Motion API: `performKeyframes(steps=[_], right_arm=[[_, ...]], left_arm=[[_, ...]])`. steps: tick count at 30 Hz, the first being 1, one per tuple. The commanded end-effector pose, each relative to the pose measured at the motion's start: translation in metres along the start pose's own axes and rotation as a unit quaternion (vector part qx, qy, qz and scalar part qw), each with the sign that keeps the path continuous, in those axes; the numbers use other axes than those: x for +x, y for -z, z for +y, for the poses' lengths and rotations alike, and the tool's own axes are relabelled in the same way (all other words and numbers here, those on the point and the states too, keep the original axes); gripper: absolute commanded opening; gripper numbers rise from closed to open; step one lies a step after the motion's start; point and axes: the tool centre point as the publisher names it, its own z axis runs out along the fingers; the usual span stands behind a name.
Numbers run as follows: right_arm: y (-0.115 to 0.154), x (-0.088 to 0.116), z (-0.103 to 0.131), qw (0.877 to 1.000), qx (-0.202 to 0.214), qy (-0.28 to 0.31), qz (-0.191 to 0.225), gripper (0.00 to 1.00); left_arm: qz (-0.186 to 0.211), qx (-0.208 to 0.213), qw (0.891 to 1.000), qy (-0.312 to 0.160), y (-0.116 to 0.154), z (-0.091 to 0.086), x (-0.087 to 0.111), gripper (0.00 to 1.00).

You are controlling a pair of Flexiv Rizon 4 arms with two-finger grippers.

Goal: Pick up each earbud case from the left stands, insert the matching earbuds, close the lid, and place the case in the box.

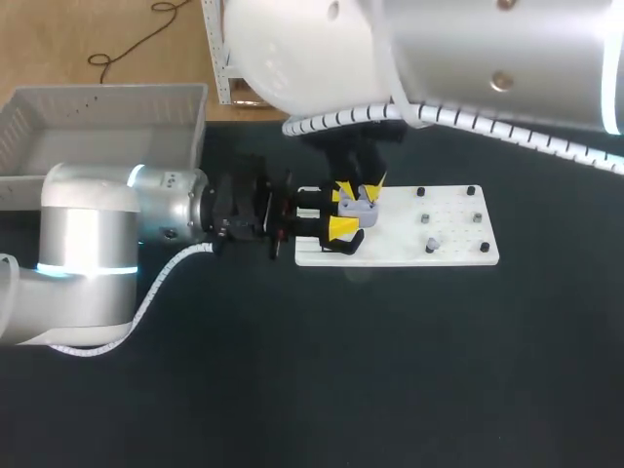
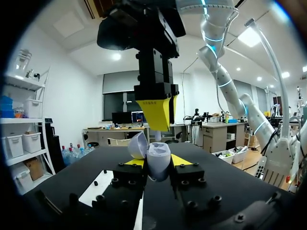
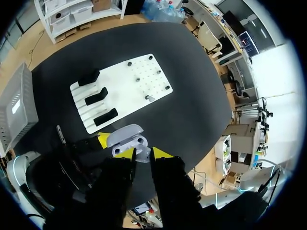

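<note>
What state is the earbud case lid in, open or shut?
Open. The lid stands swung up beside the earbud case, and the right wrist view shows the case's inside uncovered.

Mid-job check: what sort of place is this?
Probably a robotics lab workbench: a black table with a white pegged fixture plate, a grey box, and the left gripper shut on an open earbud case.

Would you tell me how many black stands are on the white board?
3, in a row at the end of the white board towards the box: first stand, middle stand, last stand. None looks hidden in the right wrist view.
</note>
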Motion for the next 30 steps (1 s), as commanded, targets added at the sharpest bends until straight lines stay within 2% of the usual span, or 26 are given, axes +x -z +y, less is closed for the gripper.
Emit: performKeyframes(steps=[1, 25, 26, 28, 29, 30], right_arm=[[-0.001, -0.001, -0.001, 1.000, 0.001, -0.002, 0.004, 0.00], [-0.014, -0.008, 0.004, 1.000, 0.012, -0.002, 0.013, 0.00], [-0.015, -0.009, 0.004, 1.000, 0.012, -0.001, 0.013, 0.06], [-0.015, -0.009, 0.004, 1.000, 0.011, 0.000, 0.013, 0.56], [-0.015, -0.009, 0.004, 1.000, 0.010, 0.001, 0.013, 0.89], [-0.015, -0.009, 0.004, 1.000, 0.007, 0.001, 0.012, 1.00]], left_arm=[[-0.001, -0.003, 1.000, -0.001, 0.000, -0.001, 0.000, 0.00], [-0.001, -0.003, 1.000, -0.001, 0.000, -0.001, 0.000, 0.00], [-0.001, -0.003, 1.000, -0.001, 0.000, -0.001, 0.000, 0.00], [-0.001, -0.003, 1.000, -0.001, 0.000, -0.001, 0.000, 0.00], [-0.001, -0.003, 1.000, -0.001, 0.000, -0.001, 0.000, 0.00], [-0.001, -0.003, 1.000, -0.001, 0.000, -0.001, 0.000, 0.00]])
